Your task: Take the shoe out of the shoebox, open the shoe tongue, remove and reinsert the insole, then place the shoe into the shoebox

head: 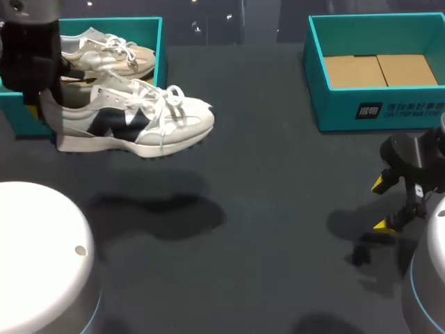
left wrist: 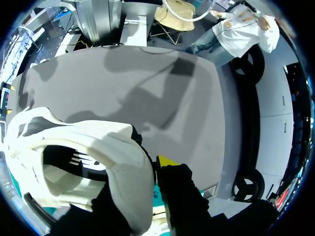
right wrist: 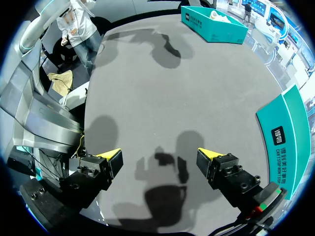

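- Hanging clear of the table (head: 264,209), the white shoe (head: 132,122) with dark side panels is held at its heel by the left gripper (left wrist: 155,169); its toe points toward the table's middle and its shadow lies below.
- Left fingers (left wrist: 167,161): clamped on the heel collar. One yellow tip shows outside the heel; the other is hidden by the shoe.
- Teal shoebox (head: 161,42) sits just behind the shoe at the far left, with a second shoe (head: 111,56) inside.
- Right gripper (right wrist: 160,160): well above the table at the right, fingers (right wrist: 110,158) spread wide, nothing between them.
- Second teal box (head: 375,108), far right, has cardboard (head: 379,69) in its bottom.
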Action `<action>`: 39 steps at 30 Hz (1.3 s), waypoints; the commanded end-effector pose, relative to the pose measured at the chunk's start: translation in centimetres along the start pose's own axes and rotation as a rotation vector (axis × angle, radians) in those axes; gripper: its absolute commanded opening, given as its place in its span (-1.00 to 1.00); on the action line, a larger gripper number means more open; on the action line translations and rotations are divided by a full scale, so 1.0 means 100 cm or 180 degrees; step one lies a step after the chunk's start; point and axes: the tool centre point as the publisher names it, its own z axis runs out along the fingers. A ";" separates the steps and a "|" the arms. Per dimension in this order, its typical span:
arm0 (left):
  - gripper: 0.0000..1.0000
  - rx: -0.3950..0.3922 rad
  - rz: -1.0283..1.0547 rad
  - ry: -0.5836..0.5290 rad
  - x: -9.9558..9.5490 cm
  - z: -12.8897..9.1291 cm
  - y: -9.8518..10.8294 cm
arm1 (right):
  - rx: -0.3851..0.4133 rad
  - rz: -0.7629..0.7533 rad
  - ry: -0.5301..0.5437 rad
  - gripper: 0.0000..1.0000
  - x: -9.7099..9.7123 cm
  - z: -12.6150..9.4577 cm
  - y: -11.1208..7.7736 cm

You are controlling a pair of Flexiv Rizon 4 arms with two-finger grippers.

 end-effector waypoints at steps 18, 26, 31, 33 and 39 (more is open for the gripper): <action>-1.00 -0.0139 -0.0154 0.0217 -0.124 0.062 -0.046 | 0.0004 0.0002 -0.0007 1.00 0.001 0.000 0.000; -1.00 -0.0287 -0.0071 0.0170 -0.159 0.080 -0.051 | 0.0004 0.0002 -0.0007 1.00 0.001 0.000 0.000; -1.00 -0.0299 0.0022 0.0102 -0.167 0.079 -0.054 | 0.0004 0.0002 -0.0007 1.00 0.001 0.000 0.000; -1.00 -0.0299 0.0022 0.0102 -0.167 0.079 -0.054 | 0.0004 0.0002 -0.0007 1.00 0.001 0.000 0.000; -1.00 -0.0299 0.0022 0.0102 -0.167 0.079 -0.054 | 0.0004 0.0002 -0.0007 1.00 0.001 0.000 0.000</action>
